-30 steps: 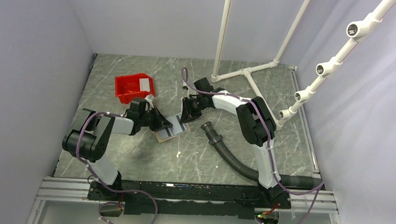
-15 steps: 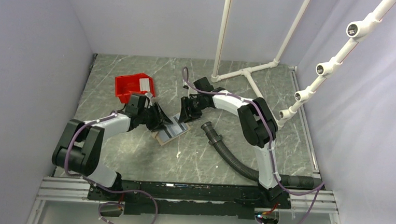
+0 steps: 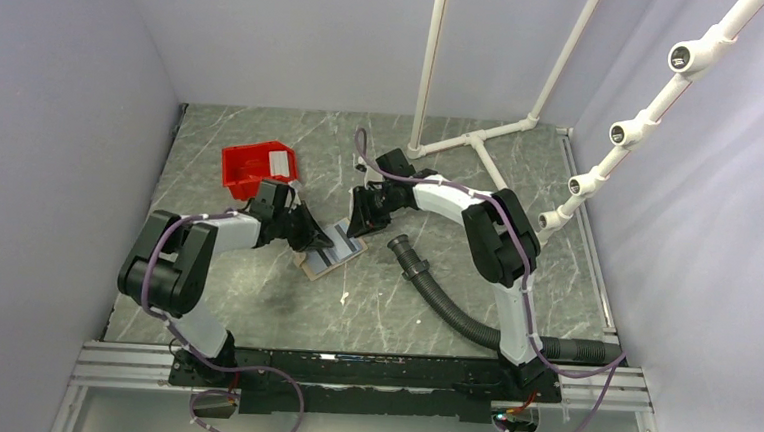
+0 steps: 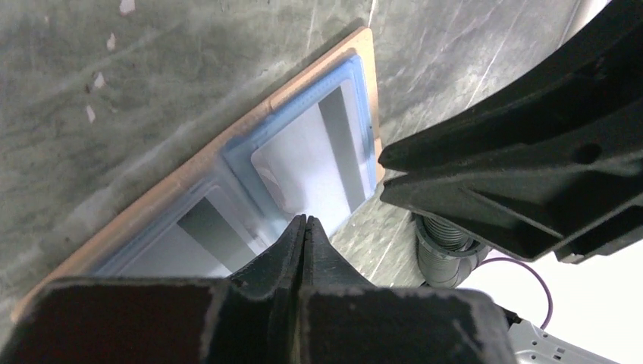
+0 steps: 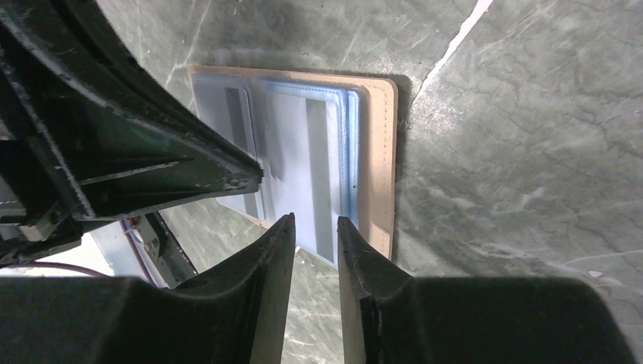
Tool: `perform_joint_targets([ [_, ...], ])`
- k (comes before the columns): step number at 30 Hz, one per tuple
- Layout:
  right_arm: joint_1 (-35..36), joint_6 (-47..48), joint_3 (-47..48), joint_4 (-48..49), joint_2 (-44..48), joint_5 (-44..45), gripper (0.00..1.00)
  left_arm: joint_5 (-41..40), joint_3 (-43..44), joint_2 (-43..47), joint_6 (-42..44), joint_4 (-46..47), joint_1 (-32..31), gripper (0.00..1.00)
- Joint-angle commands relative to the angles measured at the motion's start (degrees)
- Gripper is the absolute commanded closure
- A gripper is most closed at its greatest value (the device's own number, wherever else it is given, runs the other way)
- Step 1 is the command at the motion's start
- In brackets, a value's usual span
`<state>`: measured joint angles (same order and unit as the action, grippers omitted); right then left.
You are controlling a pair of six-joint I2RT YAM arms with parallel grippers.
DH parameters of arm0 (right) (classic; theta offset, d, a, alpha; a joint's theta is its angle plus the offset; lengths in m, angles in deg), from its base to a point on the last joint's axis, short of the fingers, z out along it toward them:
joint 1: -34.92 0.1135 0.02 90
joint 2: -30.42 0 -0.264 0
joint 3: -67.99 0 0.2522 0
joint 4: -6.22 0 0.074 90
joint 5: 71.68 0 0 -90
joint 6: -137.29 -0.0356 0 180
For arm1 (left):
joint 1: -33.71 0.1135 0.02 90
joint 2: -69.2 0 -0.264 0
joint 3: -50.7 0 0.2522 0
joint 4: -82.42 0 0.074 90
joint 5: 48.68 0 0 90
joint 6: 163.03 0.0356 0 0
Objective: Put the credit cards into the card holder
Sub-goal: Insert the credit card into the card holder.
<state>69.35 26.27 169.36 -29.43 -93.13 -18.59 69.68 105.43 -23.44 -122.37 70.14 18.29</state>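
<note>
The left gripper (image 4: 305,221) has its fingers pressed together with nothing between them, the tips over the near edge of a pale blue card (image 4: 303,159). The right gripper (image 5: 315,224) has its fingers a little apart, its tips poised over the opposite edge of that card; whether they touch it cannot be told. The card lies flat on the tan card holder (image 5: 381,152), overlapping a second pale card (image 5: 220,114) beside it. The holder lies flat near the middle of the tabletop (image 3: 372,306), between the two grippers. A red bin (image 3: 256,168) stands near the left gripper, toward the far left corner. A black corrugated hose (image 3: 443,295) runs from near the holder toward the tabletop's near right corner.
</note>
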Motion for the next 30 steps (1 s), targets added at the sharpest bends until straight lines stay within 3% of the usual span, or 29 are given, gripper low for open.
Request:
perform_joint_targets([
  [1, -0.1, -0.8, -0.8, 2.5, 2.4, -2.2, 0.70, 1.5, -0.2, -2.6, -0.1, 7.1, -0.4, 0.97],
  [15, -0.1, 0.7, -1.0, 1.1, 1.5, 0.1, 0.63, -3.4, -5.7, -5.1, -1.2, 6.0, -0.2, 1.00],
  [30, 1.2, 0.3, -0.9, 1.9, 0.2, -1.5, 0.64, -3.7, -7.7, -4.0, -1.5, 6.7, -0.2, 1.00],
])
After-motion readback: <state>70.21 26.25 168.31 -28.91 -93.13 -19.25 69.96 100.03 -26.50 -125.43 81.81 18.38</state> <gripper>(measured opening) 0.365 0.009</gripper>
